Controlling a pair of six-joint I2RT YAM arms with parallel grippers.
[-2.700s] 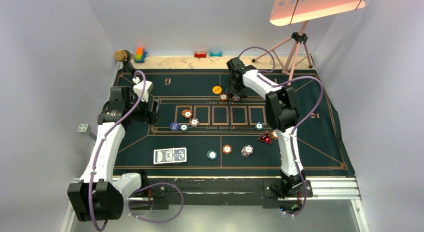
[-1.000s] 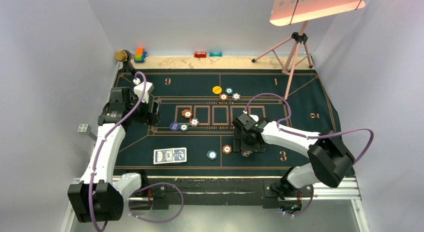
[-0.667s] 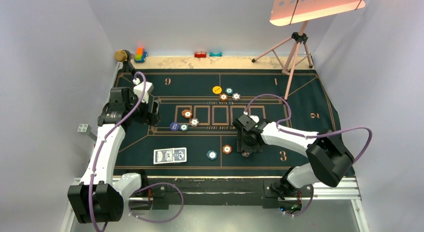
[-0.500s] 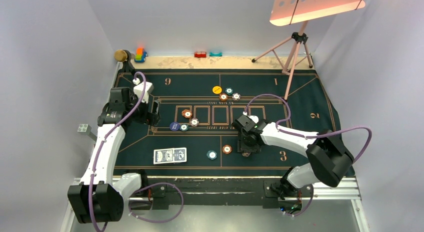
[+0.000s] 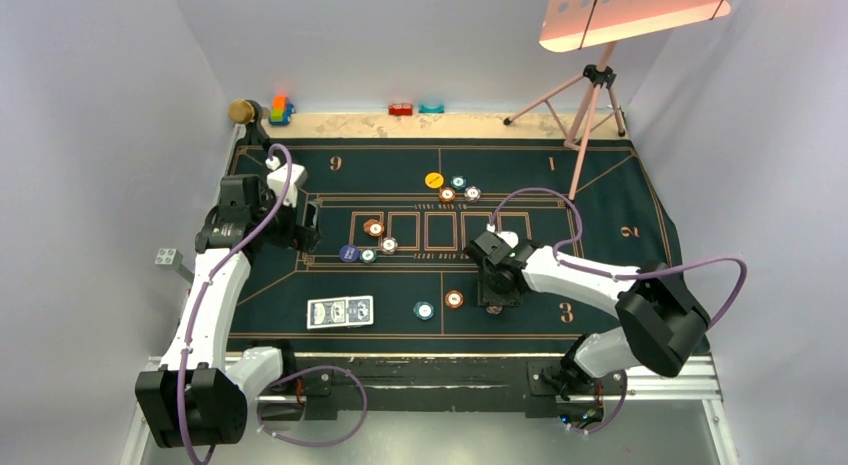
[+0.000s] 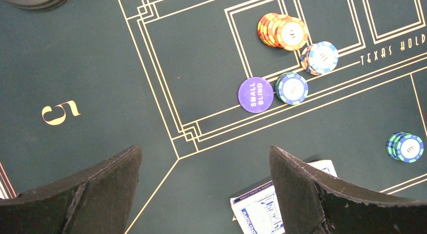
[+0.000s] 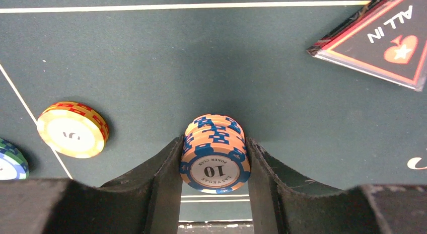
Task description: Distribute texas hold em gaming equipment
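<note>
My right gripper [image 7: 215, 163] is shut on a stack of peach-and-blue "10" poker chips [image 7: 215, 156], one finger pressed against each side. From above, this gripper [image 5: 494, 297] stands low over the mat's near middle. An orange chip stack [image 7: 73, 129] lies to its left, and the red triangular "ALL IN" marker [image 7: 382, 43] to its far right. My left gripper [image 6: 205, 149] hangs open above the mat, holding nothing, with blue-backed playing cards [image 6: 262, 211] beside its right finger. The cards [image 5: 340, 311] lie near the front left. A yellow button [image 5: 434, 180] sits far back.
A purple "SMALL BLIND" disc [image 6: 256, 94] and several chip stacks [image 6: 283, 31] lie on the dark green felt mat [image 5: 600, 185]. A teal chip [image 5: 424, 310] sits left of the right gripper. Toy blocks [image 5: 281, 109] line the back edge. A tripod [image 5: 590, 95] stands back right.
The right arm swung from the far back to the near middle, then its jaws narrowed onto the chip stack over the last second. The left arm has not moved.
</note>
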